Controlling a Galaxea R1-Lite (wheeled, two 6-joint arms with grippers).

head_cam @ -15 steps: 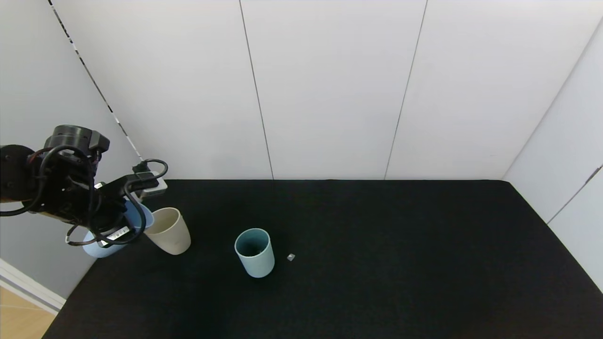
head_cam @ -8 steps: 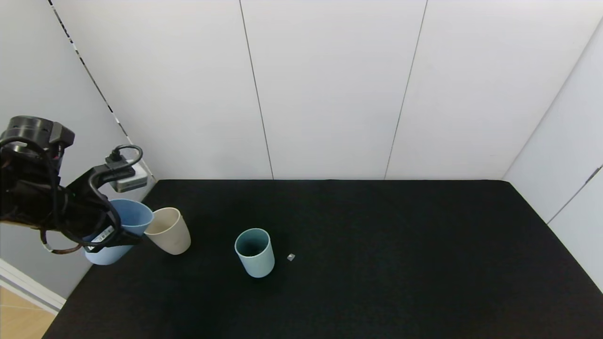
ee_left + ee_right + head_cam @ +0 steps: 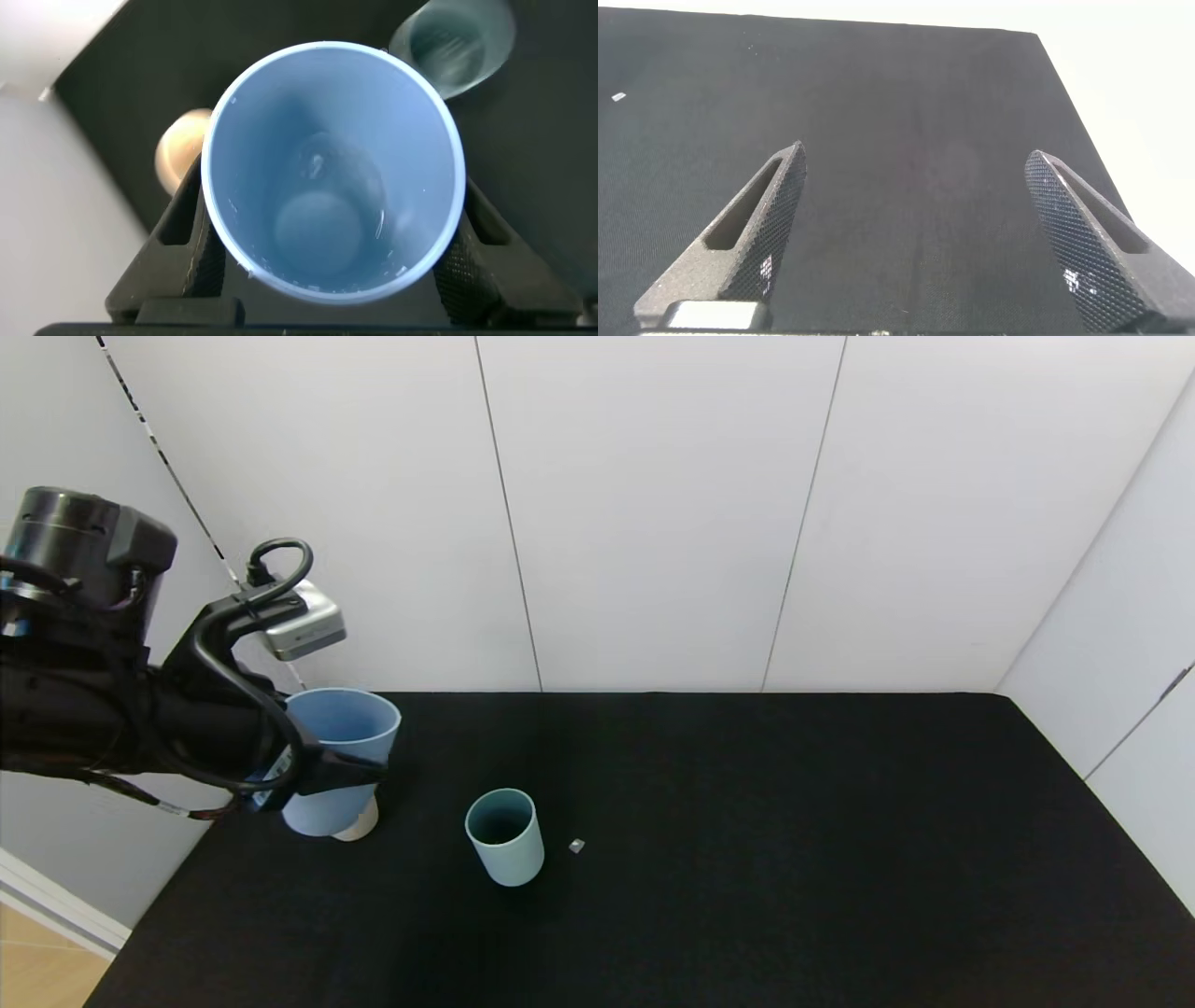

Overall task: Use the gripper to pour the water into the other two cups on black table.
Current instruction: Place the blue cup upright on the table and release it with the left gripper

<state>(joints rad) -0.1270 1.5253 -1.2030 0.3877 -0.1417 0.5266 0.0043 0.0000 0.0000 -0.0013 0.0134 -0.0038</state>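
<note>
My left gripper [image 3: 327, 775] is shut on the periwinkle-blue cup [image 3: 338, 756] and holds it upright above the black table [image 3: 747, 859], near its left edge. The left wrist view looks down into that cup [image 3: 332, 168], with a little water at its bottom. The beige cup [image 3: 359, 821] is almost hidden behind the blue cup; only its base shows, and it shows beside the blue cup in the left wrist view [image 3: 182, 149]. The teal-green cup [image 3: 505, 835] stands upright to the right, also in the left wrist view [image 3: 453, 47]. My right gripper [image 3: 915, 233] is open over bare table, outside the head view.
A tiny grey speck [image 3: 576, 846] lies on the table just right of the teal-green cup. White wall panels stand behind the table and along its right side. The table's left edge drops to the floor below my left arm.
My left gripper has turned the blue cup from tilted over the beige cup back to upright, lifted it and moved it right, so it now covers most of the beige cup.
</note>
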